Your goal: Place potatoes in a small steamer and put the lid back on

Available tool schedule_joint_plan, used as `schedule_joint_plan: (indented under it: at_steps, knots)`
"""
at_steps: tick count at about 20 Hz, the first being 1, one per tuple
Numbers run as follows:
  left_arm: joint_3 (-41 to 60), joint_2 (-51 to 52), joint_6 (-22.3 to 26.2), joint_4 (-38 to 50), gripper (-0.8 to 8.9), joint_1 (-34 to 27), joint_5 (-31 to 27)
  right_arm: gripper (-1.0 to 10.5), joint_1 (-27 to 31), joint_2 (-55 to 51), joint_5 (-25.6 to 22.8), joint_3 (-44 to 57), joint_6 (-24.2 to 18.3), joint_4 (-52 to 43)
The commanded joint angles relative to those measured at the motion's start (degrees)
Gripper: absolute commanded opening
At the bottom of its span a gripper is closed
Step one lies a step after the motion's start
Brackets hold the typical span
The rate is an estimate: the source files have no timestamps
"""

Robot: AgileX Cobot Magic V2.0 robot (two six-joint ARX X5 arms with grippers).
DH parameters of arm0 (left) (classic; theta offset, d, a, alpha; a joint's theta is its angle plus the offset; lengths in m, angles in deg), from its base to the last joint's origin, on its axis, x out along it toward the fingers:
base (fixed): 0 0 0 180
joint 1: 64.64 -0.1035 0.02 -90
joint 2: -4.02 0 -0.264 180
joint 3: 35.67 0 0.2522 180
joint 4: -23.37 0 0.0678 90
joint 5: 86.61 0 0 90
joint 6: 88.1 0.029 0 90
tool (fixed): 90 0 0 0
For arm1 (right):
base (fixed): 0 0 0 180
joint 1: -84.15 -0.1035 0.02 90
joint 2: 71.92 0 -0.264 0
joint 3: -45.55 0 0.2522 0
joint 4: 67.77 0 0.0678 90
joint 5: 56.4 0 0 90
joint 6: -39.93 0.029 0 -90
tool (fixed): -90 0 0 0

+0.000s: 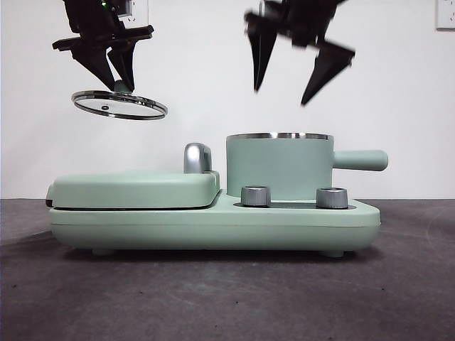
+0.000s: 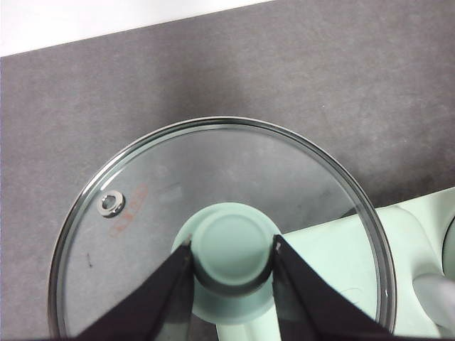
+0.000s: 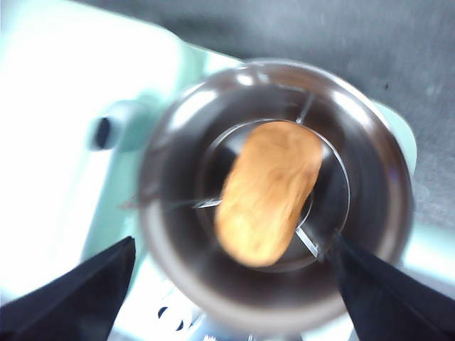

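My left gripper (image 1: 118,77) is shut on the mint-green knob (image 2: 233,249) of the round glass lid (image 1: 119,105), holding it tilted in the air above the flat griddle cover. In the left wrist view the lid (image 2: 142,213) fills the picture. My right gripper (image 1: 284,89) hangs open and empty above the small steamer (image 1: 279,167), the mint-green pot with a steel rim and side handle. In the right wrist view the orange-brown potato (image 3: 270,190) lies inside the steamer (image 3: 370,128), between the open jaws. The potato is hidden in the front view.
The steamer stands on a mint-green appliance base (image 1: 213,227) with two steel dials (image 1: 256,196). The flat green griddle cover (image 1: 135,188) lies shut on its left half, with a steel hinge handle (image 1: 197,158). Dark table surface lies around it.
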Motion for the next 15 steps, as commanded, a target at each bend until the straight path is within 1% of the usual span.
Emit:
schedule_joint_plan:
  at_steps: [1, 2, 6, 9, 12, 14, 15]
  knots:
    - [-2.45, 0.28, -0.5, 0.94, 0.17, 0.22, 0.13, 4.4, -1.29, -5.18, -0.55, 2.58, -0.96, 4.39]
    - [-2.45, 0.31, -0.52, 0.74, 0.17, 0.22, 0.13, 4.4, -1.7, -7.89, -1.11, 5.35, -1.18, 4.39]
    - [-2.45, 0.28, -0.63, 0.68, 0.17, 0.22, 0.13, 4.4, -3.8, -23.45, -3.43, 22.93, -2.23, 4.37]
    - [-2.45, 0.28, -0.63, 0.7, 0.17, 0.28, 0.13, 4.4, -6.86, -35.28, -5.95, 34.51, -2.23, 4.37]
    - [-2.45, 0.28, -0.63, 0.72, 0.17, 0.44, 0.13, 4.4, -11.04, -45.42, -6.4, 43.82, -1.99, 4.35]
    - [-2.45, 0.28, -0.66, 0.7, 0.17, 0.57, 0.13, 4.4, -13.77, -51.17, -9.35, 49.27, 0.52, 3.8]
    - [-2.45, 0.28, -0.7, 0.72, 0.17, 0.74, 0.13, 4.4, -15.06, -54.34, -11.1, 52.17, 2.64, 1.9]
